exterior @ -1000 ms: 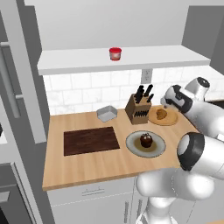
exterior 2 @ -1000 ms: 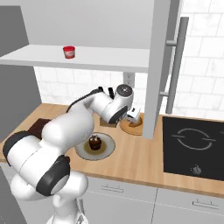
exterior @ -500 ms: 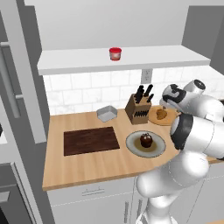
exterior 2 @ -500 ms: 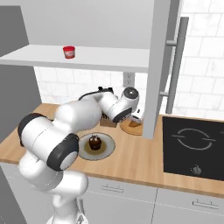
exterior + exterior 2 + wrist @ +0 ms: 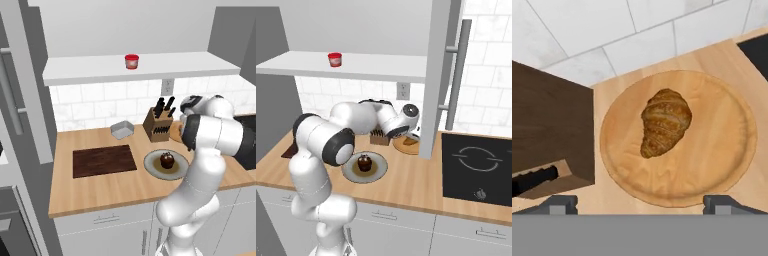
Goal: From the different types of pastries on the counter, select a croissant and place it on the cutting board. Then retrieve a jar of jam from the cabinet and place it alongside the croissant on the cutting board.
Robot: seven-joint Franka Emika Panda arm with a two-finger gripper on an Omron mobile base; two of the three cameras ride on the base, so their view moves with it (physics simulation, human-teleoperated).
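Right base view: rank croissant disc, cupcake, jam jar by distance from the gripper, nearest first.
1. Round light-tan disc, right beside the gripper, on the counter.
2. Cupcake, on the grey plate, nearer the counter's front edge and left of the gripper in this view.
3. Jar of jam, up on the cabinet ledge, far left.

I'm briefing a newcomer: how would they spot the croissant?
On the counter, beside the knife block, sits a round tan disc. The croissant lies on it: golden, ridged and crescent-shaped, unlike the dark round cupcake on the grey plate.
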